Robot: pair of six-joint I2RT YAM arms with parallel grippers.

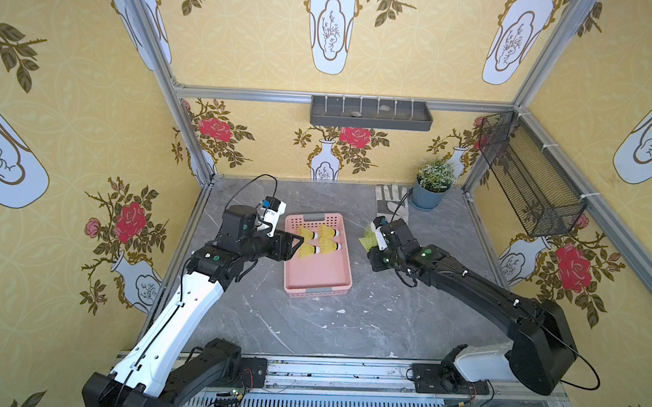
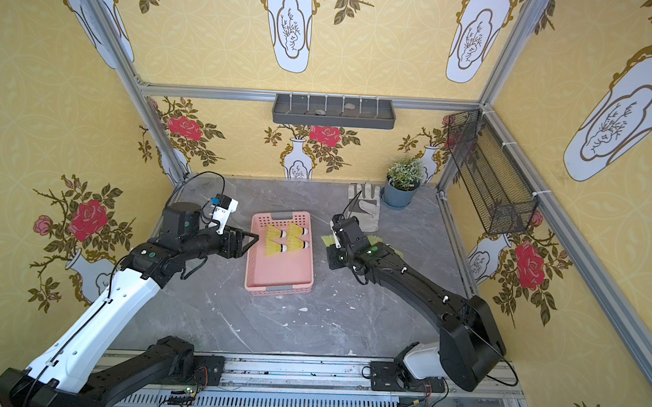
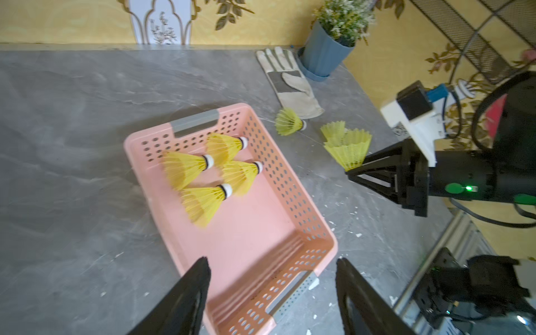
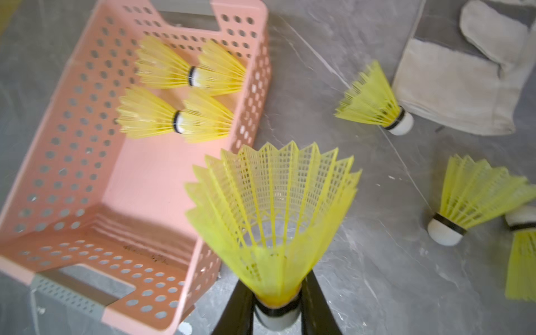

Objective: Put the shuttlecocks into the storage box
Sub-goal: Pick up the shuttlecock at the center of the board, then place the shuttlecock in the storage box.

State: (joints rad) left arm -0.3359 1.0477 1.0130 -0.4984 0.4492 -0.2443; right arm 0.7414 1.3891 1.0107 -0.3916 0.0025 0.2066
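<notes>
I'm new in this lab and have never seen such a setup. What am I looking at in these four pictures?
Two robot arms stand at a grey table, each ending in a two-fingered pincer. Two pictures look down from above; the others come from a camera on each wrist. Four shuttlecocks lie in the pink basket, and three more lie on the table, where a glove and a potted plant also sit. The right pincer grips another shuttlecock by its white tip. The left pincer is open and empty.
</notes>
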